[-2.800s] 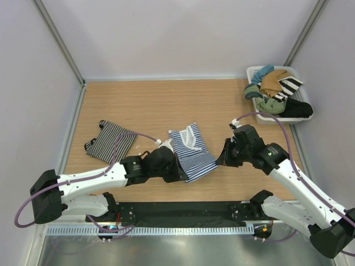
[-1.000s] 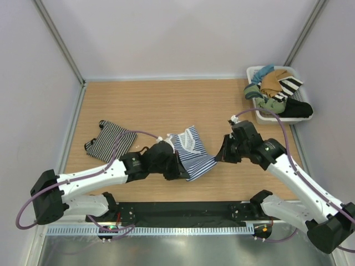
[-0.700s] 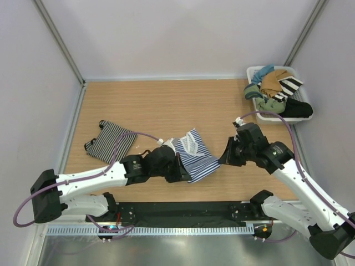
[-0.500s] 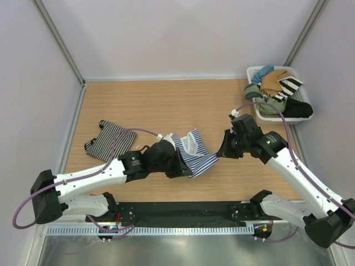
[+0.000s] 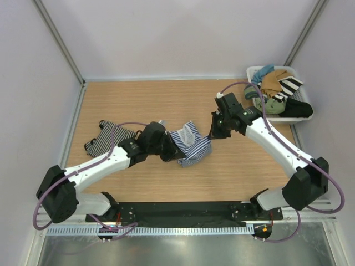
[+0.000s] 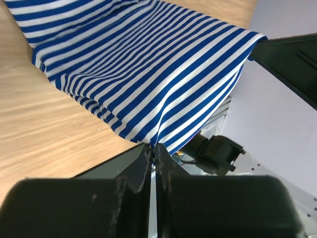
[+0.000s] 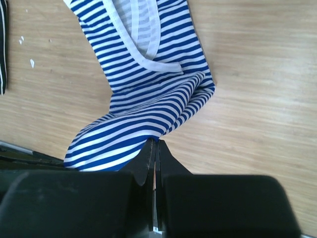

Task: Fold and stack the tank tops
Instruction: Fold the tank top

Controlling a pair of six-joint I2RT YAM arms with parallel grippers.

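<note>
Overhead the grips are hidden; close up, left hand (image 6: 154, 151) and right hand (image 7: 155, 148) each pinch the blue-and-white top (image 5: 192, 146).

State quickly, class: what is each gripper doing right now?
Left gripper: shut on the soft blue-and-white striped tank top.
Right gripper: shut on the same tank top's other edge.
</note>
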